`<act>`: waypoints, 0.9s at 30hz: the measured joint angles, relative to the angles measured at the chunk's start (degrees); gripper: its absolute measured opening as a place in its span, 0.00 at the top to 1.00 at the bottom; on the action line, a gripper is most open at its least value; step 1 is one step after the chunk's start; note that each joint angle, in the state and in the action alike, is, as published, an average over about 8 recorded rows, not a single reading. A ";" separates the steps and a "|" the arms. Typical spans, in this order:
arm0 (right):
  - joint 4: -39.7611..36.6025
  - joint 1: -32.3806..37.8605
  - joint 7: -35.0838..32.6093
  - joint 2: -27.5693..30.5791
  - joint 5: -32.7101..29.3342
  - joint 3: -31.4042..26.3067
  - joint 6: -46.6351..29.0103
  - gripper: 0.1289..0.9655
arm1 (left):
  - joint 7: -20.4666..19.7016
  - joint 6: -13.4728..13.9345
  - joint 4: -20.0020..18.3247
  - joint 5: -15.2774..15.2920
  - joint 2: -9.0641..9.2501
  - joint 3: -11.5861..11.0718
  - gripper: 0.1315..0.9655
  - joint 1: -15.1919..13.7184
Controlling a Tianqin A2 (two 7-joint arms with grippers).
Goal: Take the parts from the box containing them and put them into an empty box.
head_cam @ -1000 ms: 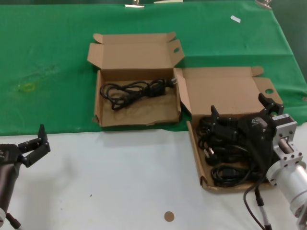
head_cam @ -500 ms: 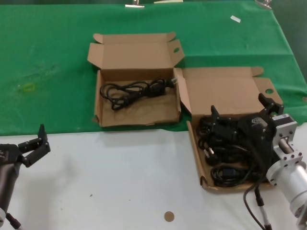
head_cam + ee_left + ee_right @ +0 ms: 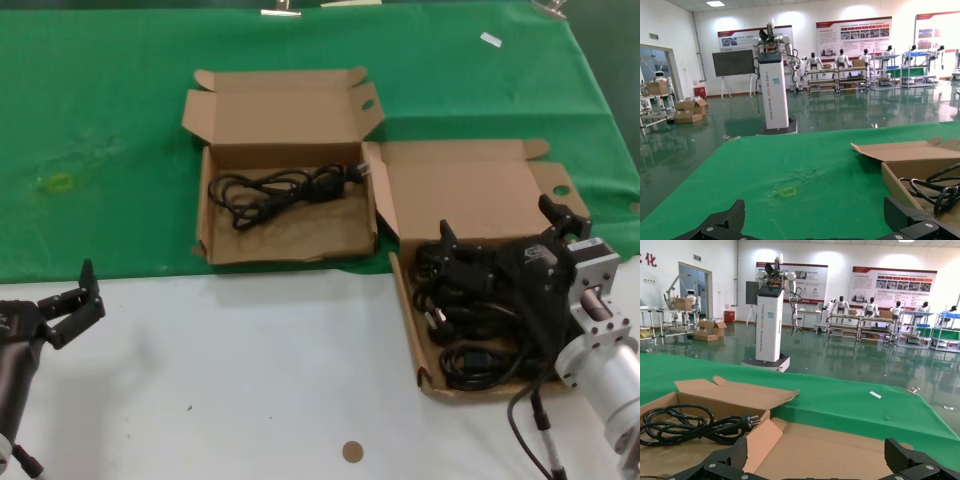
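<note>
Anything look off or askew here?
Nothing major. One small brown disc lies loose on the white table, near its front edge. Both boxes sit flat and open, cords inside.

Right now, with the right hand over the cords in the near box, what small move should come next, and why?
Probably lower the right hand a little and close it on one cord. It hangs open just above the pile in the near box, gripping nothing. The far box holds one cord only. The left hand waits open at the table's left side.
</note>
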 joint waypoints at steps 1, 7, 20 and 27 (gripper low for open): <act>0.00 0.00 0.00 0.00 0.00 0.00 0.00 0.00 | 0.00 0.00 0.00 0.00 0.00 0.00 0.00 0.00; 0.00 0.00 0.00 0.00 0.00 0.00 0.00 0.00 | 0.00 0.00 0.00 0.00 0.00 0.00 0.00 0.00; 0.00 0.00 0.00 0.00 0.00 0.00 0.00 0.00 | 0.00 0.00 0.00 0.00 0.00 0.00 0.00 0.00; 0.00 0.00 0.00 0.00 0.00 0.00 0.00 0.00 | 0.00 0.00 0.00 0.00 0.00 0.00 0.00 0.00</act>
